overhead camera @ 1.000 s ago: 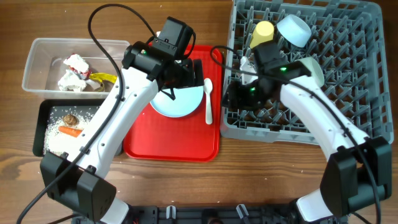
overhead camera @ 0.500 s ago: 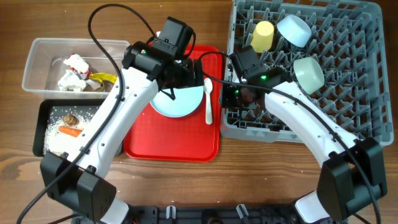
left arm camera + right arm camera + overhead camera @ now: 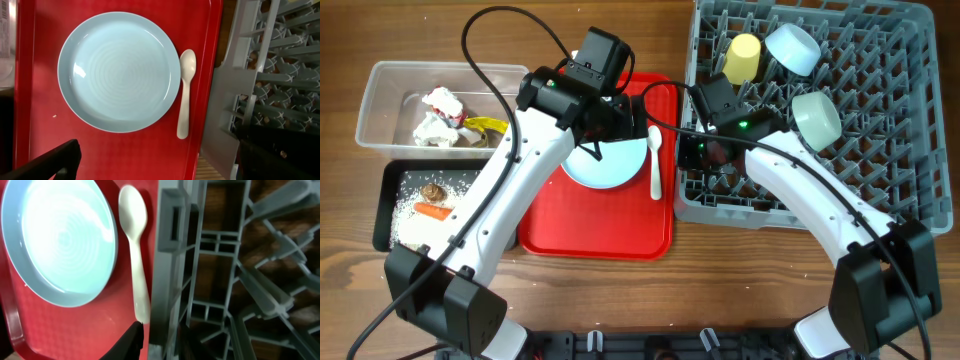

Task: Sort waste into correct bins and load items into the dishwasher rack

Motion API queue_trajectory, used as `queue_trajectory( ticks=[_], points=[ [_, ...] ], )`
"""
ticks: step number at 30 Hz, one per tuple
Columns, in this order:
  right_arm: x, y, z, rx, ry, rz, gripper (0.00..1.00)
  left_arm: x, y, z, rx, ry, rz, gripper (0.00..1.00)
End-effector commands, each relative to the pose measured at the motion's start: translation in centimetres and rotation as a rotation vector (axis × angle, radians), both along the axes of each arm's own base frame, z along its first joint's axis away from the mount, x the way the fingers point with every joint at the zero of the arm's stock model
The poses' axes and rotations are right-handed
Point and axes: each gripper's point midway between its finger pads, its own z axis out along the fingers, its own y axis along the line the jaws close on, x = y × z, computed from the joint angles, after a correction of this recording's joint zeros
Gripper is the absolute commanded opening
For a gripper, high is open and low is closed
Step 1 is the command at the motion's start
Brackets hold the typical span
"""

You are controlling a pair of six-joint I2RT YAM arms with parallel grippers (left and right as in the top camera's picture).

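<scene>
My left gripper hangs open above the plate on the red tray, with the spoon just beside the plate. My right gripper is at the rack's left edge; I cannot tell its state.

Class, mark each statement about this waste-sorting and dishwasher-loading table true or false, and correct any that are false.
1. The white plastic spoon lies on the flat red serving tray, beside the large pale blue plate. True.
2. The yellow plastic cup stands on the red tray. False: it sits in the grey pegged dishwasher rack.
3. The orange carrot lies in the clear plastic tub. False: it lies in the shallow black tray.
4. The pale green bowl is in the rack. True.
5. The blue plate holds a heap of rice. False: its surface is bare.
</scene>
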Motion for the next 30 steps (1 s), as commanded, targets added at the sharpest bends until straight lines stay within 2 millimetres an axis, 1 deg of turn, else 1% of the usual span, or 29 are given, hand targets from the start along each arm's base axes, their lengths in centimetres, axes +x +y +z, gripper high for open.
queue_trajectory(
  ticks=[1,16,21,30],
  points=[
    [-0.5,-0.4,-1.9,-0.027,0.023,-0.017,0.25,0.1,0.3,1.5,-0.002,-0.043,0.001,1.0],
    [-0.7,-0.6,-2.2,-0.031,0.026,-0.015,0.24,0.1,0.3,1.5,-0.001,-0.043,0.001,1.0],
    [-1.0,-1.7,-2.5,-0.09,0.036,-0.033,0.24,0.1,0.3,1.5,-0.002,-0.043,0.001,1.0],
    [-1.0,-2.0,-2.6,-0.106,0.034,-0.036,0.24,0.1,0.3,1.5,-0.002,-0.043,0.001,1.0]
  ],
)
